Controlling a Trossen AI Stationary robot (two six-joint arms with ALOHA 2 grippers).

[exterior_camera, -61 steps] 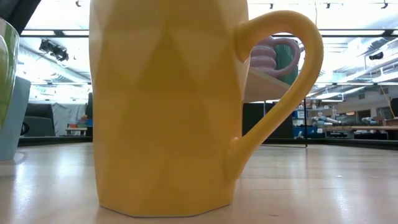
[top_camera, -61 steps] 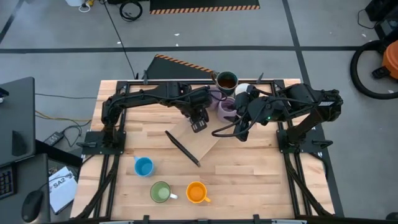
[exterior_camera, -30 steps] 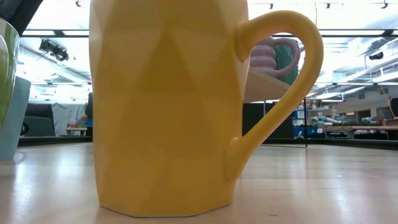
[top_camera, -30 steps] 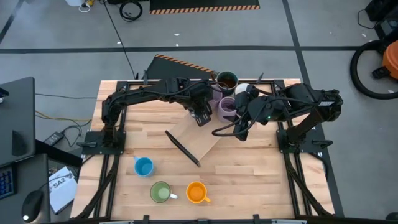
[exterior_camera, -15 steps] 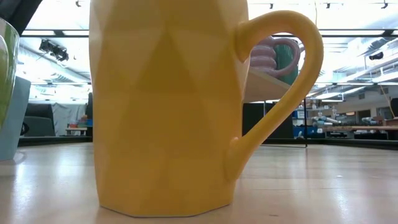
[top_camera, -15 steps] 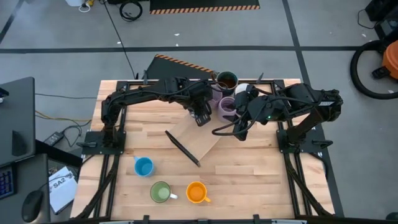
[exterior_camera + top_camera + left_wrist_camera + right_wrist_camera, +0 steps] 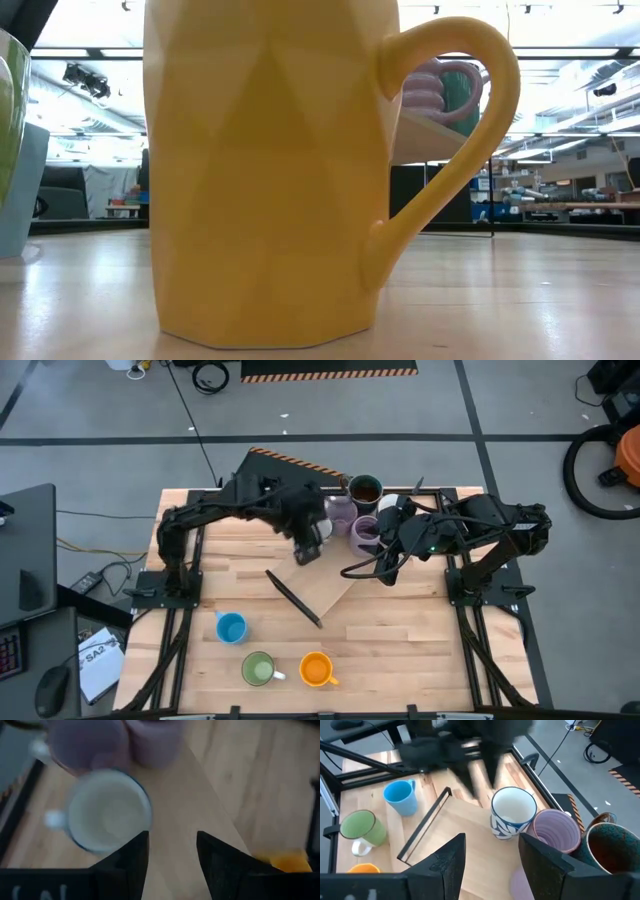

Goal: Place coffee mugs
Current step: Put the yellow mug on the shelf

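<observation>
Near the bench's far edge, the left gripper (image 7: 309, 546) is hanging well above a thin wooden board (image 7: 318, 588), its fingers (image 7: 130, 857) standing apart and holding nothing. Right in front of them, a white mug (image 7: 108, 816) with blue pattern is sitting upright on the board (image 7: 190, 810), apart from the fingers, with two lilac mugs (image 7: 90, 742) beside it; in the right wrist view the white mug (image 7: 511, 813) is standing next to a lilac mug (image 7: 555, 830) and a dark mug (image 7: 607, 842). The right gripper (image 7: 385, 573) is waiting at the board's right side, fingers (image 7: 442, 860) parted and empty. Toward the near edge, a blue mug (image 7: 231, 627), a green mug (image 7: 259, 668) and an orange mug (image 7: 316, 669) are standing in a loose row; the orange mug (image 7: 270, 170) is filling the low view.
</observation>
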